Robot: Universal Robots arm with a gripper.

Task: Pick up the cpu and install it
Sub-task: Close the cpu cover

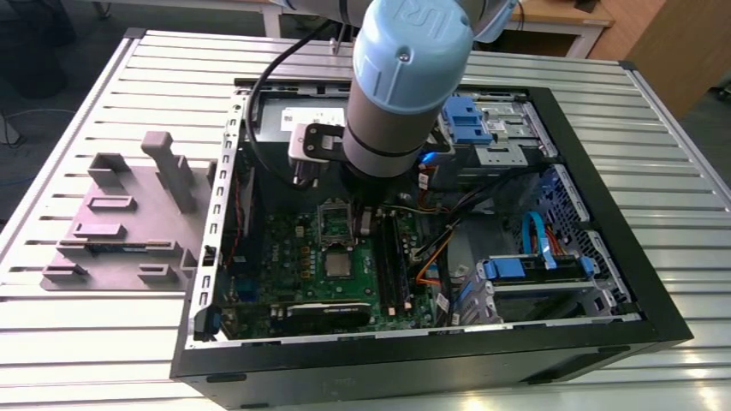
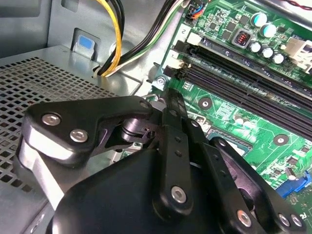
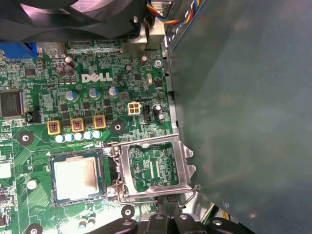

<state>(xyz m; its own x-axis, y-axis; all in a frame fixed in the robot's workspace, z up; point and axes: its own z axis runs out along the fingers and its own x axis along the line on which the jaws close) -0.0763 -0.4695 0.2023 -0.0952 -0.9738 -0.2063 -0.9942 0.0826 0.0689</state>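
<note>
Cpu (image 3: 75, 179) sits flat in its socket on the motherboard (image 3: 97, 105), inside the PC case (image 1: 639, 317) on the tabletop (image 1: 92, 342). Bracket (image 3: 153, 168) lies flipped open just beside it. Tool (image 3: 168, 214) is closed and empty, hovering near the bracket.

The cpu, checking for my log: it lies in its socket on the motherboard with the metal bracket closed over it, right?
No. In the first wrist view the metal bracket is swung open beside the cpu, which does lie in its socket.

cpu (image 3: 74, 178) in black socket (image 3: 108, 170), metal bracket (image 3: 153, 168) open beside it
</note>
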